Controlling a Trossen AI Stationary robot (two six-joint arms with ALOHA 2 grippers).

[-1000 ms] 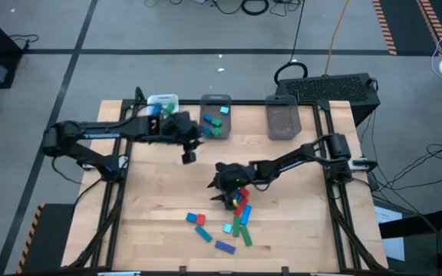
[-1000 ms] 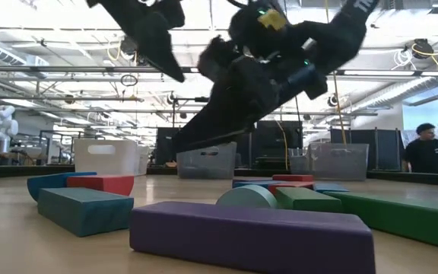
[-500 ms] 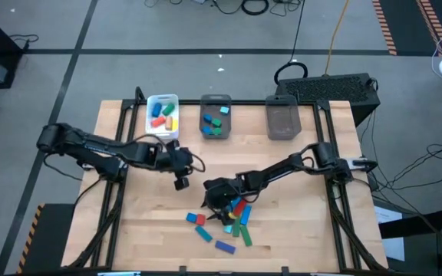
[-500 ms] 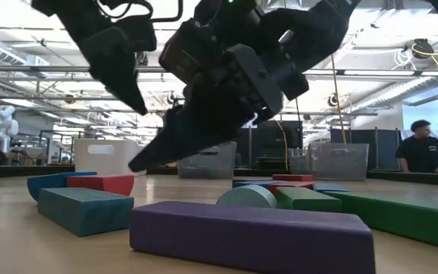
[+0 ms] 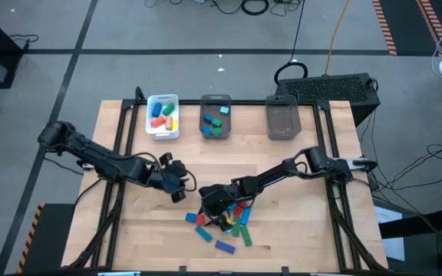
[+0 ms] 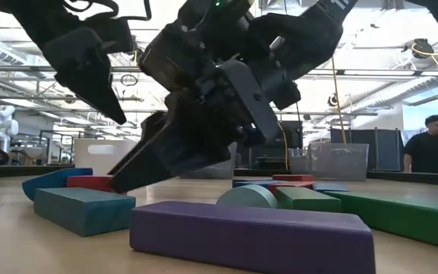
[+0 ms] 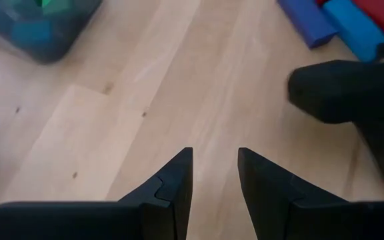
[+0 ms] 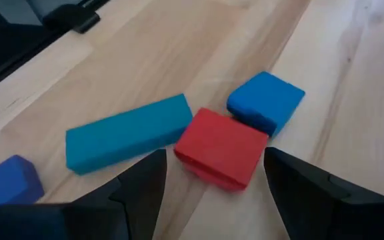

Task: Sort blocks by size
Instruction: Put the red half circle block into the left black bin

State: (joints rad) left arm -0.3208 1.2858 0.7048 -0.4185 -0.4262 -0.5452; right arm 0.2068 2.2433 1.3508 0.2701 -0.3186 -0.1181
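Wooden table (image 5: 144,222) carries the blocks (image 5: 232,222) near 6 o'clock. I hold my right tool (image 8: 209,175) partly open, empty, straddling a red block (image 8: 220,149). My left tool (image 7: 215,175), between 10 and 11 o'clock of them, is slightly parted, empty.

Your two arms are dark, near-black, built from slim jointed links. The left gripper (image 7: 215,183) has two matte black wedge fingers (image 7: 175,187) with a stepped notch on the inner edge. The right gripper (image 8: 212,190) shows broad black fingers (image 8: 142,190) with angled tips. A thin dark cable seems to loop by the left wrist in the high view.
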